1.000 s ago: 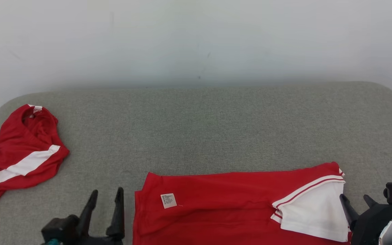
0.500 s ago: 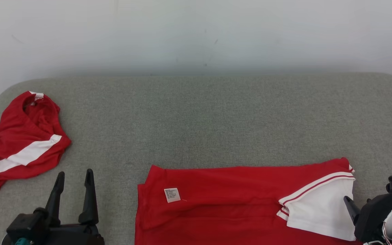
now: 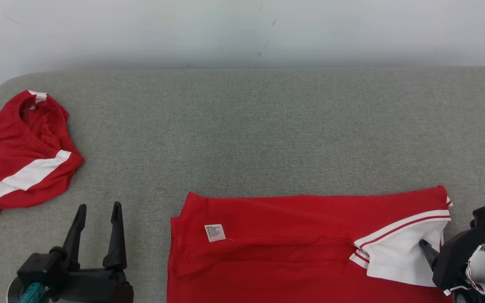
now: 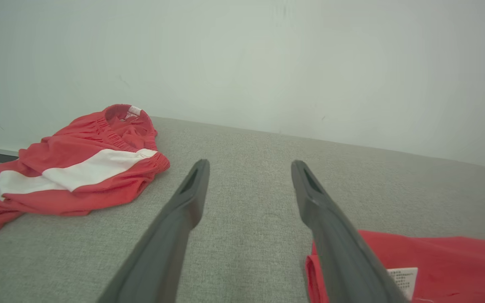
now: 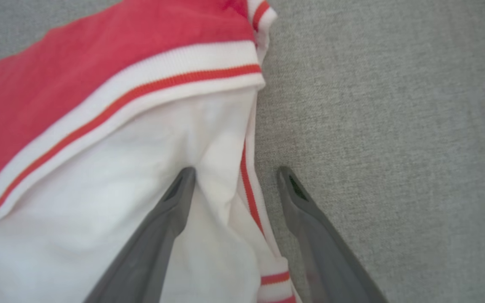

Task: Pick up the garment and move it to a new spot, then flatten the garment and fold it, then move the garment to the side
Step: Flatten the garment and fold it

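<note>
The garment, red with a white striped collar part, lies folded flat at the near edge of the grey padded surface. A small white label shows near its left edge. My left gripper stands open over bare surface, a short way left of the garment's left edge. In the left wrist view the left gripper holds nothing and the garment's corner lies at the lower right. My right gripper is open at the garment's right end. In the right wrist view the right gripper straddles the white edge, one finger on the cloth, one on the surface.
A second red garment with a white band lies crumpled at the far left edge, also in the left wrist view. The grey padded surface stretches wide behind the folded garment, up to a pale wall.
The head camera has tilted, so the whole picture has shifted. My left gripper has moved left, away from the garment's left edge. The right gripper stays at the white collar end.
</note>
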Tool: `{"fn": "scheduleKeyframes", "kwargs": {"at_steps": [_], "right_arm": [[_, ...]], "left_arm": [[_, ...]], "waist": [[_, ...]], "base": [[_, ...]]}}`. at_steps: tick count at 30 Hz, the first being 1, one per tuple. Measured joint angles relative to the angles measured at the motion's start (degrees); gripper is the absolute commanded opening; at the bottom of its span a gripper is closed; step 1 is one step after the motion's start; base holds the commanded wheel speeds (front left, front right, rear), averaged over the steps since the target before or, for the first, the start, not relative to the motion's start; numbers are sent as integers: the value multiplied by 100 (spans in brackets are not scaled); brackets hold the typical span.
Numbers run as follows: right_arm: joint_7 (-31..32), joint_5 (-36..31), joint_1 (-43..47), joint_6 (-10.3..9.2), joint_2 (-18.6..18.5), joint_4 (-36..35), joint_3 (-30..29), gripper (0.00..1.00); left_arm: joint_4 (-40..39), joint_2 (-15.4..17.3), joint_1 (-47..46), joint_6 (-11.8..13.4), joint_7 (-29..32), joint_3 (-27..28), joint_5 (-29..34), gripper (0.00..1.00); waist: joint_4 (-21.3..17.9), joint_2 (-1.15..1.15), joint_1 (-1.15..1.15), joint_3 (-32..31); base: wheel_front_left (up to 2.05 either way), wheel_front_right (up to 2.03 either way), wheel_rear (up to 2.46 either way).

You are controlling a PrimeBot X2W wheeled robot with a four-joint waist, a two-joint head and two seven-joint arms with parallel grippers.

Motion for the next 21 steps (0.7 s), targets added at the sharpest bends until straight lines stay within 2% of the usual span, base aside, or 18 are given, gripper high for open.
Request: {"fn": "scheduleKeyframes", "kwargs": {"at_steps": [3,4,6,10,15,21], "right_arm": [[46,42,-30,-27,-13,40,73,100],[68,74,-40,-36,-26,53,102,63],[69,91,-41,-37,-36,59,132,0],[-33,204,-51,-16,-1,51,208,0],[-336,-49,-140,5,-81,63,-80,0],[-342,-339,-92,2,-437,-23,-612,0]], "left_arm": [[1,-37,-3,-41,0,-35,46,100],[19,-42,-4,-42,0,-37,52,100],[38,-43,-4,-43,0,-35,54,100],[100,-47,-3,-51,0,-20,78,100],[167,-64,50,-63,0,18,91,100],[281,-80,139,-73,0,-24,90,100]], "waist": [[49,0,0,25],[63,0,0,26],[74,0,0,22],[80,0,0,-20],[27,1,1,-120],[-26,1,0,-310]], "base": [[0,0,0],[0,0,0],[0,0,0],[0,0,0],[0,0,0],[0,0,0]]}}
